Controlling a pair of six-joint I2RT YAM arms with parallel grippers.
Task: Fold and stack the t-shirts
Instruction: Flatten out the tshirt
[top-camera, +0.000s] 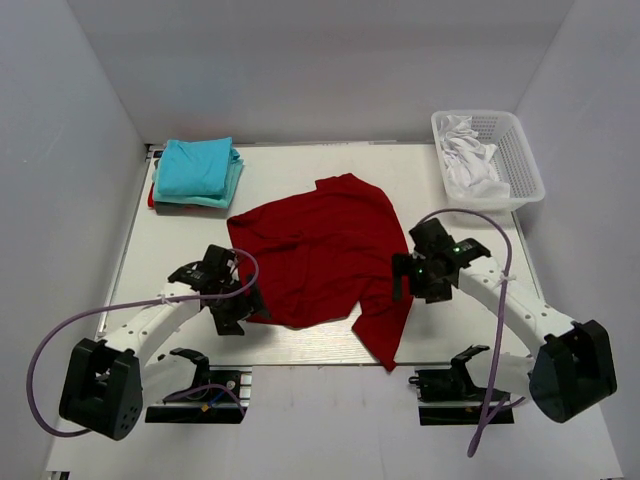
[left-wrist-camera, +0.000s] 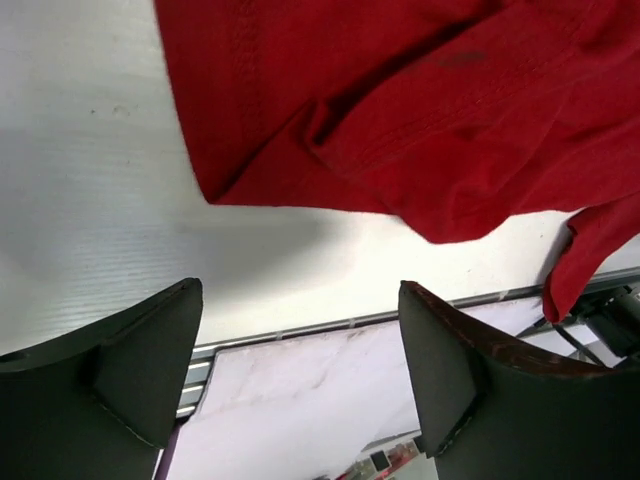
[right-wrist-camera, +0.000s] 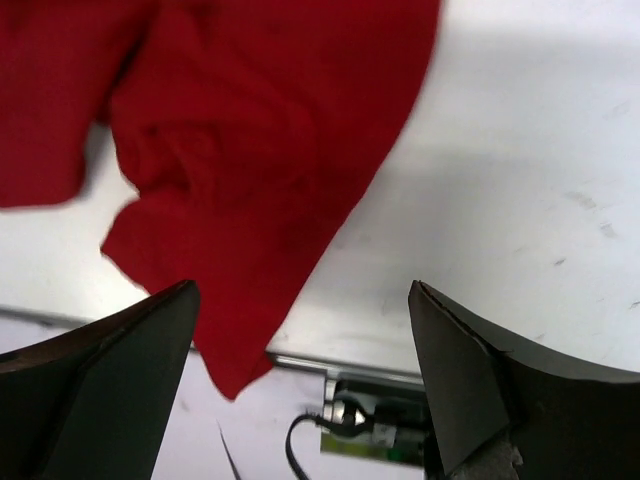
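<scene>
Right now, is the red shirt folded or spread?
Spread, not folded: the red shirt lies rumpled across the table, one corner hanging over the near edge.

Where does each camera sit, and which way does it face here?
Top external: above and behind the arms, looking down on the table; both arms show, left tool and right tool flanking the red t-shirt.
Left wrist: on the left arm, facing the shirt's edge and the table's near rim; its two open fingers show.
Right wrist: on the right arm, facing the shirt corner hanging over the near rim; its fingers show.
Shared: all three see the red t-shirt.
</scene>
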